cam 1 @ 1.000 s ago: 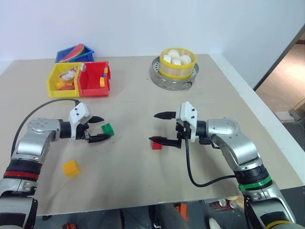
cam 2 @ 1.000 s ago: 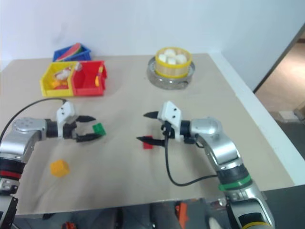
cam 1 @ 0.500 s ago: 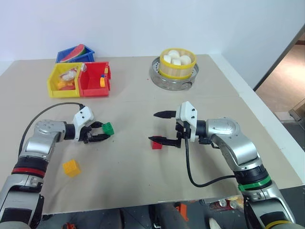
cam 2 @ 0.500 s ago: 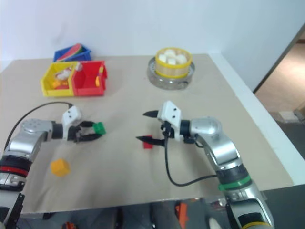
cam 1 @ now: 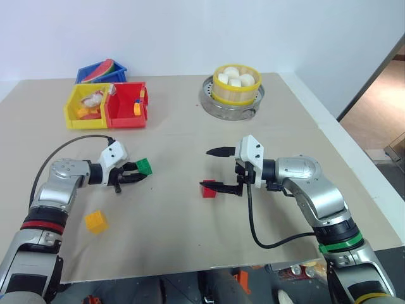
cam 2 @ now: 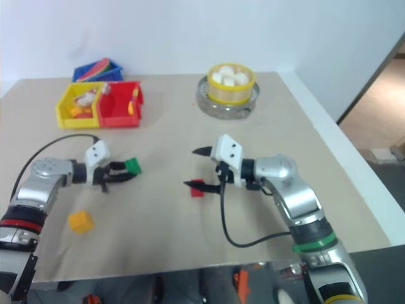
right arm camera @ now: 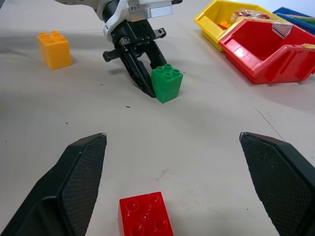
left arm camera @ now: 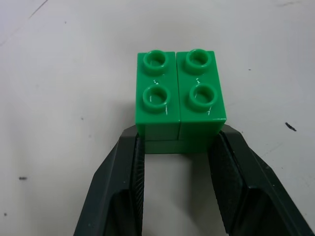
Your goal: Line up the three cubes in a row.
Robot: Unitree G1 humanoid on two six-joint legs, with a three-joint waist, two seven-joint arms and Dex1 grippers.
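My left gripper (cam 1: 139, 172) is shut on the green cube (cam 1: 144, 166), its black fingers (left arm camera: 130, 187) pinching the cube's lower sides (left arm camera: 179, 98) at the table's left. The yellow cube (cam 1: 96, 221) lies nearer the front edge, below the left arm. The red cube (cam 1: 208, 189) sits mid-table, just by the lower fingertip of my right gripper (cam 1: 212, 169), which stands wide open and empty. In the right wrist view the red cube (right arm camera: 145, 215) lies between that gripper's spread fingers (right arm camera: 74, 182), with the green cube (right arm camera: 167, 82) and the yellow cube (right arm camera: 54, 48) beyond.
A yellow bin (cam 1: 79, 114), a red bin (cam 1: 123, 113) and a blue bin (cam 1: 95, 75) stand at the back left. A yellow steamer of white buns (cam 1: 236, 85) sits in a metal tray (cam 1: 212, 104) at the back centre. The table edge (cam 1: 354, 171) runs along the right.
My left gripper was open around the green cube and has closed on it; the cube has shifted slightly. The right gripper and the red and yellow cubes have not moved.
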